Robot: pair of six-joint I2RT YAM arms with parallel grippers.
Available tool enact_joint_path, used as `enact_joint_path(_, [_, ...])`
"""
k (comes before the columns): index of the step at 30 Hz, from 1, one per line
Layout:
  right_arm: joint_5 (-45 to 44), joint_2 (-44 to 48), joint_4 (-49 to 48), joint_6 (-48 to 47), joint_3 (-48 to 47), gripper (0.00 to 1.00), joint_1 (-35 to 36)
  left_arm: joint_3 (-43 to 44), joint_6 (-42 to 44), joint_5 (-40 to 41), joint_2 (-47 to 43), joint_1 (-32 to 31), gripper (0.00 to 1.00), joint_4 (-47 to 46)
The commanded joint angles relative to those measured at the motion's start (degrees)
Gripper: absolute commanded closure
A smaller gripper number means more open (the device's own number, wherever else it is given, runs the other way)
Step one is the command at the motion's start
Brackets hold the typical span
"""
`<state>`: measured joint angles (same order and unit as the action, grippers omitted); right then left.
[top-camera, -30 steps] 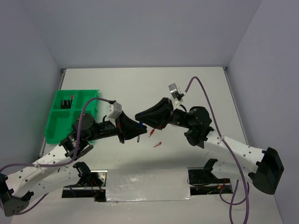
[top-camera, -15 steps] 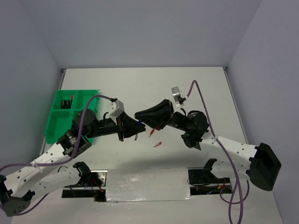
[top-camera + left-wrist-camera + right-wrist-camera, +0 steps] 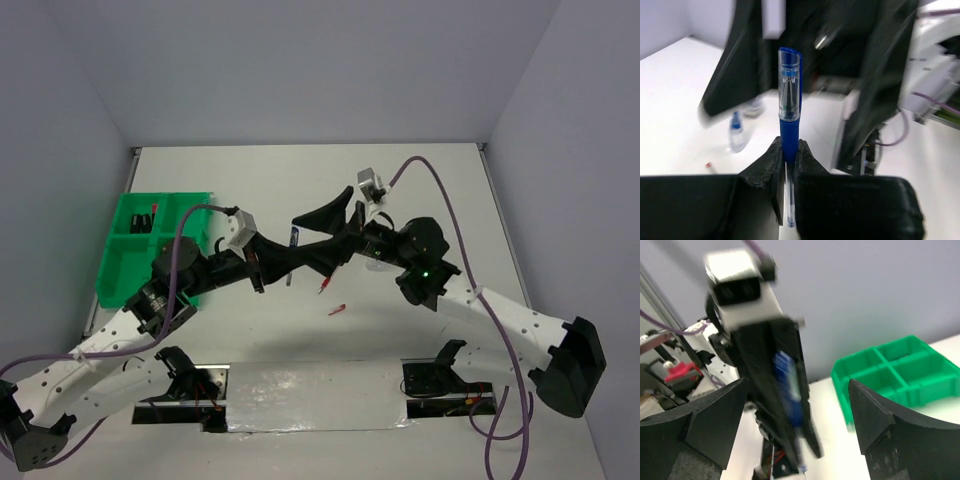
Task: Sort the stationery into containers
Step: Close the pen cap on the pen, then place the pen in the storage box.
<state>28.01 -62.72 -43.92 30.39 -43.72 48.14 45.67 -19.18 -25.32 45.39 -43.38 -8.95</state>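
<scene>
Overhead and wrist views, with the green tray (image 3: pixel 118 262) as our reference. We see the tray at the left edge of the table (image 3: pixel 420 190), divided into four compartments. Dark short pieces (image 3: pixel 148 221) lie in one of its far compartments, and we cannot tell them apart at this size.

The left gripper (image 3: pixel 283 263) is off the tray's right side, beyond its near right corner. Its fingers are clamped on the blue pen (image 3: pixel 789 102), which they grip at the lower barrel. In the left wrist view the capped end of the pen stands straight up out of the closed fingers (image 3: pixel 765 167). In the overhead view the pen (image 3: pixel 292 240) is clear of the table.

The right gripper (image 3: pixel 305 238) faces the left one from the side farther from the tray. Its fingers (image 3: pixel 710 425) are spread wide apart and touch nothing. In the right wrist view the left gripper and the pen (image 3: pixel 788 390) appear between them, blurred, with the tray (image 3: pixel 890 371) behind.

A red pen (image 3: pixel 323 286) lies on the table past the blue pen, away from the tray. A short red pen (image 3: pixel 337 309) cap lies just beyond it, nearer the arm bases. The left wrist view also shows a small blue-capped bottle (image 3: pixel 736 136) standing on the table. We cannot place the bottle relative to the tray.
</scene>
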Motion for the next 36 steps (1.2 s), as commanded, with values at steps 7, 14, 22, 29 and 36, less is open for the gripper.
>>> enact_joint_path(7, [0.7, 12.9, 28.8, -9.9, -13.4, 0.07, -7.8, -6.0, -1.8, 39.8, -1.3, 1.1, 1.0, 4.4])
enact_joint_path(14, [-7.1, 25.4, 36.4, -13.1, -5.5, 0.01, -8.1, 10.3, -12.0, 64.4, 17.5, 24.6, 1.0, 34.6])
enact_joint_path(22, [-7.4, 28.7, 35.8, -14.3, 1.6, 0.0, -8.1, 13.4, -3.3, 48.8, 25.1, 41.9, 1.0, 25.6])
enact_joint_path(29, [-6.8, 24.0, 31.6, -14.6, 6.8, 0.0, -8.8, 22.8, 1.4, 49.3, 30.9, 47.1, 1.0, 28.7])
enact_joint_path(36, [-9.3, 20.5, 27.9, -12.6, 10.4, 0.0, -10.1, 23.9, -0.7, 49.1, 33.8, 47.8, 1.0, 30.0])
